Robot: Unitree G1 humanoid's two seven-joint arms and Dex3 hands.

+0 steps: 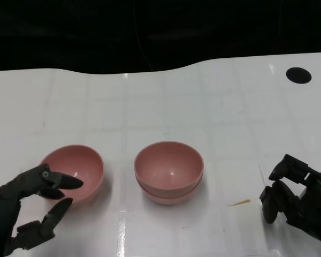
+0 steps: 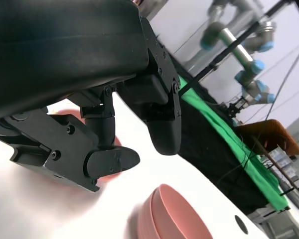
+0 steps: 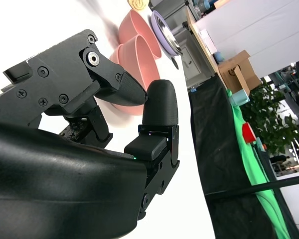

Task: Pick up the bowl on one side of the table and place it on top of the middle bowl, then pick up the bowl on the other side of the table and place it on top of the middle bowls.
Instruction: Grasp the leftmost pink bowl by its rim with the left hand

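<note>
Two pink bowls sit nested as a stack (image 1: 168,172) at the table's middle; the stack (image 2: 172,216) (image 3: 120,59) shows in both wrist views too. A single pink bowl (image 1: 77,170) stands upright to its left, seen beyond the stack in the right wrist view (image 3: 135,26). My left hand (image 1: 35,209) hovers at that bowl's near-left rim, fingers spread and empty, its thumb over the rim's edge. A pink patch of the bowl (image 2: 70,113) shows behind the fingers. My right hand (image 1: 295,194) is low at the right, well away from the stack, fingers loosely bent and holding nothing.
A black round hole (image 1: 298,75) marks the white table (image 1: 214,107) at the far right. A small orange sliver (image 1: 239,203) lies between the stack and my right hand. The table's far edge meets black cloth.
</note>
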